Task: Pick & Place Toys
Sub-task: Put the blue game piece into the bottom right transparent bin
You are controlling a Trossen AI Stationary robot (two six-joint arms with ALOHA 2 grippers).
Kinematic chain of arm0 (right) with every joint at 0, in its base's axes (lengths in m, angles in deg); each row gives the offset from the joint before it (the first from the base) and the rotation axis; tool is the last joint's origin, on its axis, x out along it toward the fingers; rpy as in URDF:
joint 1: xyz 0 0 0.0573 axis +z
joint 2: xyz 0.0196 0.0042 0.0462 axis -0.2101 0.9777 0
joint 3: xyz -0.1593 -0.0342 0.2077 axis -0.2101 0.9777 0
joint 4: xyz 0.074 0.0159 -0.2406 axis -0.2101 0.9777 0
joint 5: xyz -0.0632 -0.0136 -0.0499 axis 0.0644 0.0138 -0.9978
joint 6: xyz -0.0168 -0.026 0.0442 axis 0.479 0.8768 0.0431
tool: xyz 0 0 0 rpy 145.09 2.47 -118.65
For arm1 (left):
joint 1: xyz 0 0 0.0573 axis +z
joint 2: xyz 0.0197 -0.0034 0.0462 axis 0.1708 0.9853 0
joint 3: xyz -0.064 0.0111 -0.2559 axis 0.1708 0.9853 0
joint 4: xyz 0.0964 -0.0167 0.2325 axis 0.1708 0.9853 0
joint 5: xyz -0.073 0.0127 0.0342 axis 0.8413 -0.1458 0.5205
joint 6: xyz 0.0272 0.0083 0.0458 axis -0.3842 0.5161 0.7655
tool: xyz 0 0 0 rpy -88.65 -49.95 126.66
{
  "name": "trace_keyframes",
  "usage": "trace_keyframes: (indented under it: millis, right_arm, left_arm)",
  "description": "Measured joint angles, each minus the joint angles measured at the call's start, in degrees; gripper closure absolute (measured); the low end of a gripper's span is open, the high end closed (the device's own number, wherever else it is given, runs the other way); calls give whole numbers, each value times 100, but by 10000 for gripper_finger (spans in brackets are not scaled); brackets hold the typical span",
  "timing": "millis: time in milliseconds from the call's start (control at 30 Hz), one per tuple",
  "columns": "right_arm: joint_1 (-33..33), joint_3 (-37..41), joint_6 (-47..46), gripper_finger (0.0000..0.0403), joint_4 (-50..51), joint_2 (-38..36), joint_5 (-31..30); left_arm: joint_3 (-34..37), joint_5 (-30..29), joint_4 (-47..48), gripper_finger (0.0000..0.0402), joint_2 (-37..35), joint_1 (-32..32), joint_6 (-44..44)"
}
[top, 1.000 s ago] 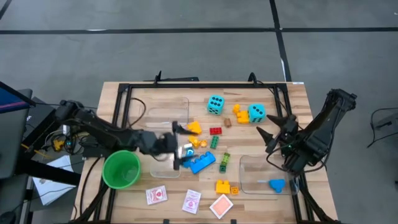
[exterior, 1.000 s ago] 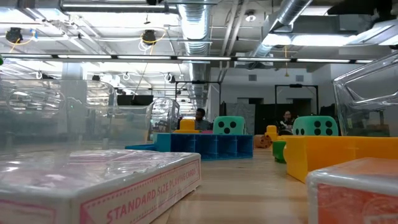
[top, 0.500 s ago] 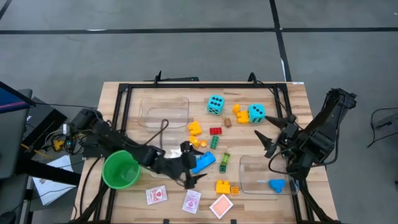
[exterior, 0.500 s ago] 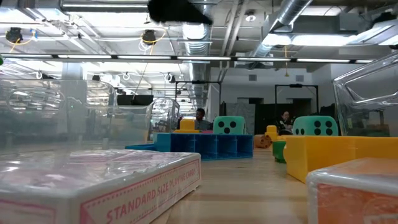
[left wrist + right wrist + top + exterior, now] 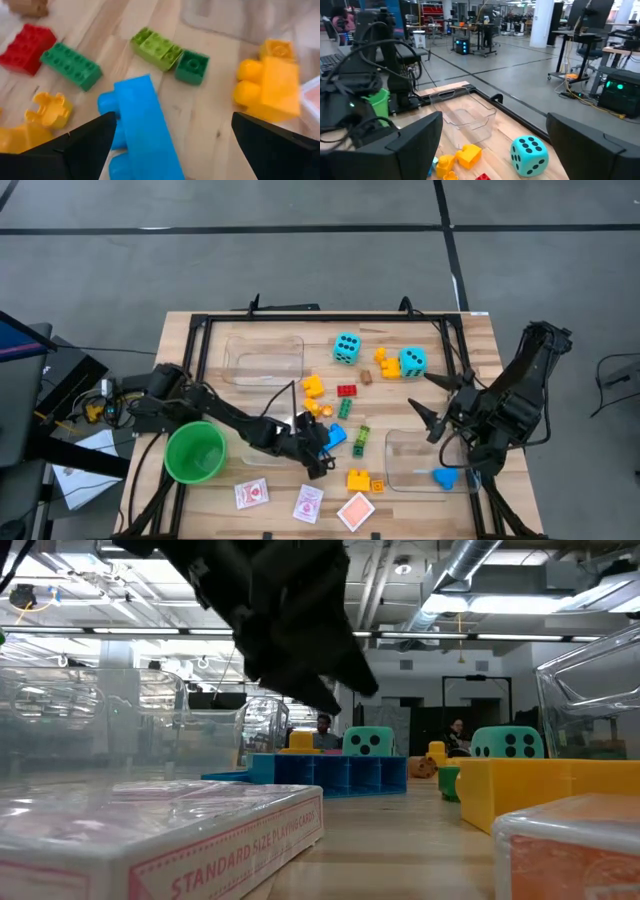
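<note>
My left gripper (image 5: pixel 316 454) is open and hovers just above the blue brick (image 5: pixel 331 438) in the middle of the table. In the left wrist view the blue brick (image 5: pixel 145 135) lies between my two fingers, close to one of them. The low view shows the left gripper (image 5: pixel 300 640) clear above the blue brick (image 5: pixel 330 775). My right gripper (image 5: pixel 434 404) is open and empty above the table's right side. Two cyan dice (image 5: pixel 347 347) (image 5: pixel 412 361) stand at the far side. Red-and-white card packs (image 5: pixel 252 494) (image 5: pixel 308 503) (image 5: pixel 356 511) lie at the near edge.
A green cup (image 5: pixel 195 452) stands on the near side of my left arm. A clear bin (image 5: pixel 262 360) lies far left. Another clear bin (image 5: pixel 425 460) lies near right, holding a blue piece (image 5: pixel 445 477). Yellow (image 5: pixel 313 386) (image 5: pixel 358 479), red (image 5: pixel 346 390), green (image 5: pixel 345 409) (image 5: pixel 361 438) and orange (image 5: pixel 386 361) bricks surround the blue brick.
My left gripper has gone toward the table's right and near edges and down, from high above the table to just above the blue brick, and now shows in the low view. My right gripper has barely shifted.
</note>
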Motion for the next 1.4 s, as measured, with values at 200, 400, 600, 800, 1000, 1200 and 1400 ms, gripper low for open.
trace_keyframes:
  millis: [200, 400, 600, 800, 1000, 1200, 1400]
  right_arm:
    - [27, 0, 597, 55, -430, -1, -17]
    - [-107, 0, 1118, 55, -833, -1, -27]
    - [-131, 0, 1161, 55, -909, -1, -1]
    - [-105, 0, 1159, 55, -914, -1, 7]
    - [-105, 0, 1162, 55, -912, -1, 10]
    - [-105, 0, 1183, 55, -914, -1, 12]
    - [-105, 0, 1208, 55, -937, -1, 12]
  left_arm:
    - [0, -133, 49, 9, 43, 230, -552]
    - [2, -42, 431, 9, 92, 227, -742]
    - [2, 299, 452, 9, 170, 235, -853]
    - [2, 452, 494, 9, 217, 234, -815]
    - [2, 775, 627, 9, 337, 234, -682]
    - [2, 800, 785, 9, 397, 264, -684]
    - [2, 793, 770, 9, 397, 281, -684]
